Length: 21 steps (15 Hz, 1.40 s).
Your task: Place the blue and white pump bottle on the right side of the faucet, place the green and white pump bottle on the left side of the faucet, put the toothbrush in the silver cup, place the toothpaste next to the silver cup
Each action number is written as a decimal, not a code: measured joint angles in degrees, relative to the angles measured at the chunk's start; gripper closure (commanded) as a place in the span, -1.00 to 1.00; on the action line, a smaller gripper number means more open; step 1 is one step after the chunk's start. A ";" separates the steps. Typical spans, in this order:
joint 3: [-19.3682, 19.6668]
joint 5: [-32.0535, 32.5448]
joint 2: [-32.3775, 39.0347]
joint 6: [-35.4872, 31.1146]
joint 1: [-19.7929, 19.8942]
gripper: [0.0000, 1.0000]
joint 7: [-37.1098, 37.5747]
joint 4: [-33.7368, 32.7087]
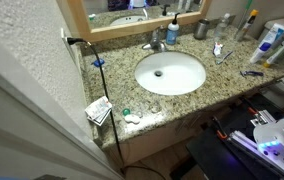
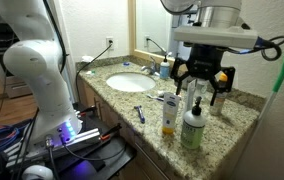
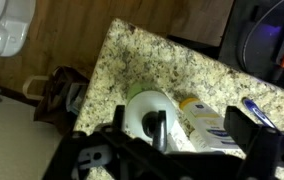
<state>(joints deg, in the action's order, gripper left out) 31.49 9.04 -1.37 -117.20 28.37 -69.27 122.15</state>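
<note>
While the arm is hanging over the end of the granite surface (image 2: 234, 112), the hand (image 2: 202, 88) is hovering directly above the green and white pump bottle (image 2: 192, 128), not touching it. Its fingers are standing wide apart and are holding nothing. In the wrist view the hand (image 3: 172, 155) is looking straight down, with the black pump top of the green and white pump bottle (image 3: 147, 115) lying between the two dark fingers (image 3: 254, 148). A white and yellow bottle (image 3: 204, 122) is standing just beside it, and a blue handled item (image 3: 258, 112) is lying near on the stone.

In an exterior view the same white and yellow bottle (image 2: 170, 115) is standing close to the pump bottle, near the front edge of the surface, well apart from the basin (image 2: 130, 83).

In an exterior view from above, the faucet (image 1: 156, 42) is sitting behind the basin (image 1: 170, 72), below the mirror (image 1: 132, 12). The blue and white pump bottle (image 1: 172, 31) is standing upright just beside the faucet, between it and the silver cup (image 1: 201, 30). The silver cup is standing upright against the back wall. The toothpaste (image 1: 218, 47) is near the cup, a little toward the front. The toothbrush (image 1: 226, 57) is lying just beside the toothpaste on the surface; it is too small for me to tell whether they are touching. The blue handled item (image 1: 252, 72) is lying nearer the front edge.
</note>
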 measured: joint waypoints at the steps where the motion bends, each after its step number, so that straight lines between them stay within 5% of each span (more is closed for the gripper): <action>1: 0.67 -0.16 0.00 -0.58 0.47 -1.00 1.62 0.48; 7: 1.42 -1.52 0.18 -2.45 0.33 -1.00 6.86 1.80; 13: -2.50 -1.04 2.66 -4.85 -2.20 -1.00 19.19 0.55; 20: -1.85 1.96 3.08 -4.83 -0.98 -1.00 20.13 0.10; 21: -2.00 1.95 3.13 -4.83 -1.06 -0.50 20.13 0.10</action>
<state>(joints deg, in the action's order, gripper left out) 29.49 10.99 1.76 -122.04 27.31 -49.14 122.25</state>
